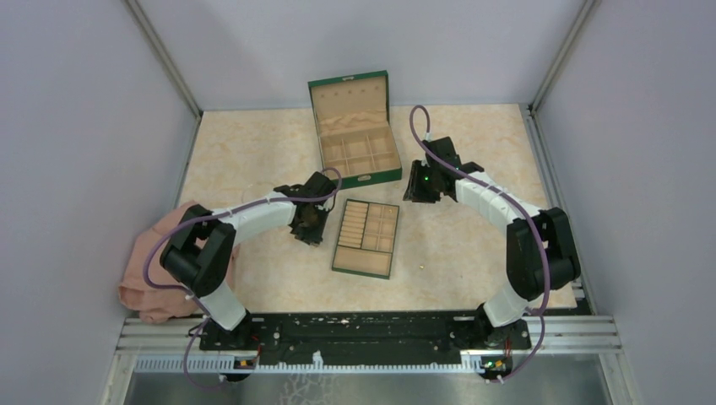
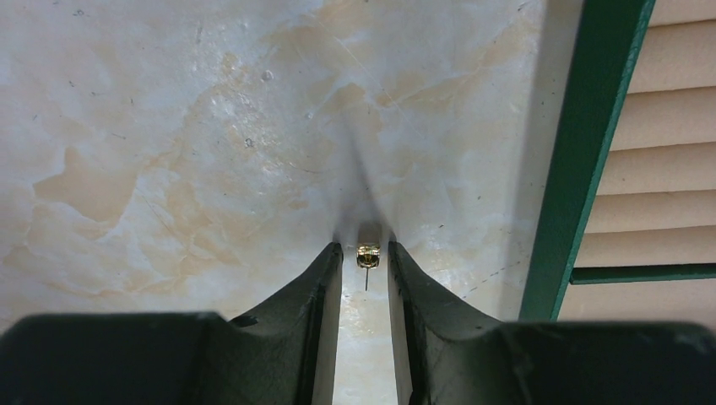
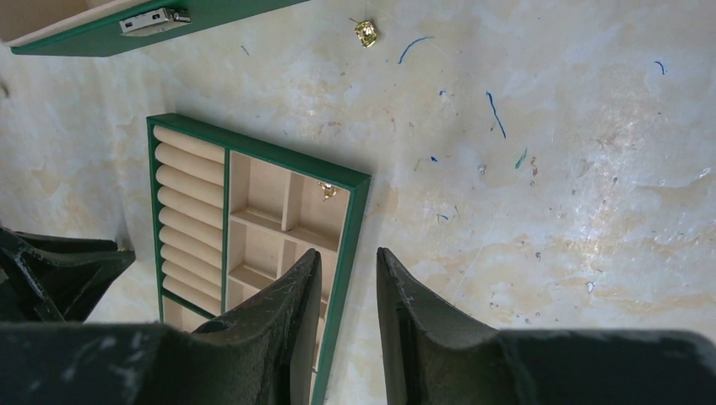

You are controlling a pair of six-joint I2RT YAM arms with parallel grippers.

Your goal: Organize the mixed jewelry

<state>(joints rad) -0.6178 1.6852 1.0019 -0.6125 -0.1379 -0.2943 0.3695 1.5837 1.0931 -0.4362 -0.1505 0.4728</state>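
A tiny gold stud earring [image 2: 368, 255] of the mixed jewelry lies on the marble table between the fingertips of my left gripper [image 2: 365, 246]. The jaws stand narrowly open, with a sliver of gap on each side of it. This gripper [image 1: 308, 221] is down at the table just left of the flat beige tray [image 1: 366, 239]. My right gripper [image 3: 348, 253] hangs open and holds nothing, above the tray's right green rim [image 3: 346, 253]. Another gold piece [image 3: 328, 191] sits in a tray compartment. A further gold piece [image 3: 365, 32] lies on the bare table beyond the tray.
The open green box [image 1: 355, 126] with beige compartments stands behind the tray, its latch [image 3: 152, 21] showing in the right wrist view. A pink cloth [image 1: 152, 270] lies by the left arm's base. Grey walls close in the table on three sides.
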